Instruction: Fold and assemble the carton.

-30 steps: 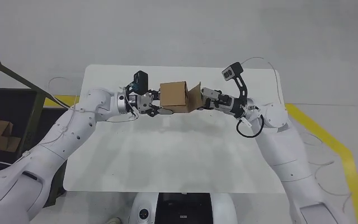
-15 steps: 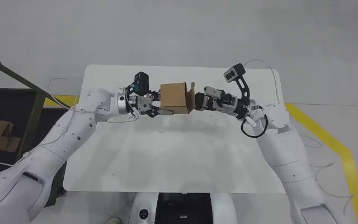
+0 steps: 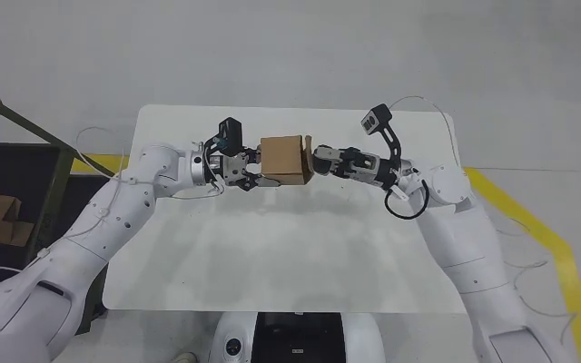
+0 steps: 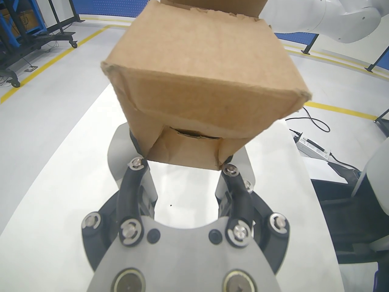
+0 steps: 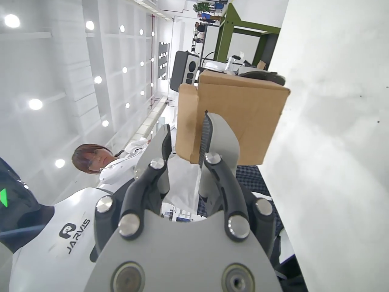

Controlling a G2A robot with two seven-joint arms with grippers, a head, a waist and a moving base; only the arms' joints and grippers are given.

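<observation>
A brown carton (image 3: 283,159) is held above the far half of the white table (image 3: 272,254). My left gripper (image 3: 252,172) is shut on its near end; in the left wrist view the fingers (image 4: 138,165) clamp the lower folded edges of the carton (image 4: 200,71). On the opposite end an end flap (image 5: 187,123) stands folded almost flat against the carton (image 5: 243,116). My right gripper (image 3: 318,163) is at that end, closing, with the flap's edge between its fingers (image 5: 212,135).
A dark rack (image 3: 27,200) holding cardboard stands off the table's left side. A yellow line (image 3: 517,209) runs across the floor on the right. The near half of the table is bare white surface.
My right gripper has moved left toward the carton, and the end flap has swung from standing open to nearly flat against the carton. The left arm has stayed where it was.
</observation>
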